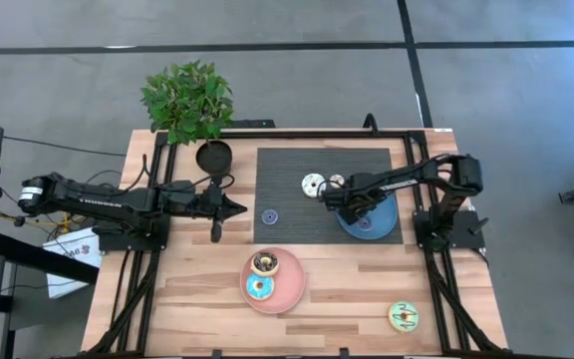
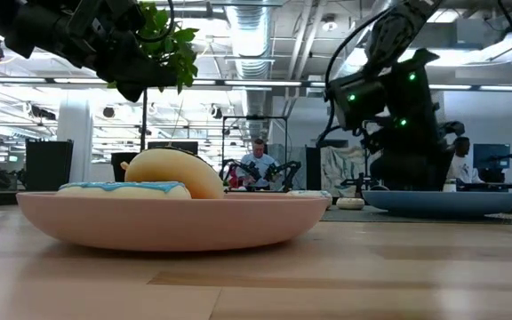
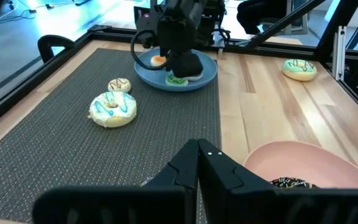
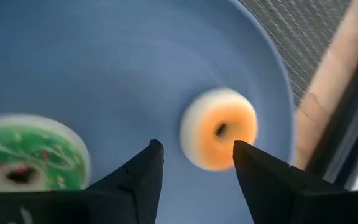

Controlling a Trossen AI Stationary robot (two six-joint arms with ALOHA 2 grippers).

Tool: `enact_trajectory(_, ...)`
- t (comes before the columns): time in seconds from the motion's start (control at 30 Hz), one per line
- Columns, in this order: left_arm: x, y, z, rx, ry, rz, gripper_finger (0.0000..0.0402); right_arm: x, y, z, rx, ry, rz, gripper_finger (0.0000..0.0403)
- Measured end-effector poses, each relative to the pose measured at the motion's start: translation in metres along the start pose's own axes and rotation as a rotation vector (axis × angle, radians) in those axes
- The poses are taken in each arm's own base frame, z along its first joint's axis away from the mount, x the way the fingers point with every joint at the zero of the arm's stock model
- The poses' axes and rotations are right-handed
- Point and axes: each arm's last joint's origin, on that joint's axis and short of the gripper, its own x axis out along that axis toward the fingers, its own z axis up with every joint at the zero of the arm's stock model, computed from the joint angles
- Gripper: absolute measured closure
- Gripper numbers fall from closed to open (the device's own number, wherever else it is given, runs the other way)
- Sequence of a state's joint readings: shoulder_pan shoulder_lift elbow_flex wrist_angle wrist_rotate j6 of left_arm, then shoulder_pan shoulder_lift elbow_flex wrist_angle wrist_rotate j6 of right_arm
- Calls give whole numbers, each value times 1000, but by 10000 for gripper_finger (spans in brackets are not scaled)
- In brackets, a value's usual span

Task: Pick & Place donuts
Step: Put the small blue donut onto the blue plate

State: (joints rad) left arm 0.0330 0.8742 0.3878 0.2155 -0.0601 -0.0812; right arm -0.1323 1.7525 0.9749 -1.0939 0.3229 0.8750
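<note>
Two fingers of right gripper point(image 4: 194, 163) held apart over blue plate point(image 1: 382, 221); should be centred on orange donut point(image 4: 219, 129) before closing; left gripper point(image 1: 235, 208) parked beside mat point(image 1: 287, 170), jaws together.

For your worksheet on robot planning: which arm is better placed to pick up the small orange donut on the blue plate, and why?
Probably the right. The right gripper hangs open just above the orange donut on the blue plate, while the left gripper waits off the mat's left side.

Even overhead light fills the workspace, with ceiling strip lamps point(image 2: 256, 40) glaring at twelve o'clock in the low view. The pink plate point(image 2: 176, 218) is soft, too near the lens. Motion blur smears the orange donut point(image 4: 219, 137) and green donut point(image 4: 27, 152) in the right wrist view.
</note>
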Motion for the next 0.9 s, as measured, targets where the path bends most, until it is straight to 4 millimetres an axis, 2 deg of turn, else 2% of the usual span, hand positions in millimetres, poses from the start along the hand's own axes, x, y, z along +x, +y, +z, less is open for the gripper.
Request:
enact_trajectory(0.2, 0, 0, 0, -27, 0, 0, 401, 5, 5, 4, -9, -4, 13, 239)
enact_trajectory(0.57, 0, 0, 0, -62, 0, 0, 401, 8, 5, 4, -15, -10, -18, 338)
enact_trajectory(0.9, 0, 0, 0, -65, -1, -1, 401, 8, 4, 4, -10, -6, -22, 378)
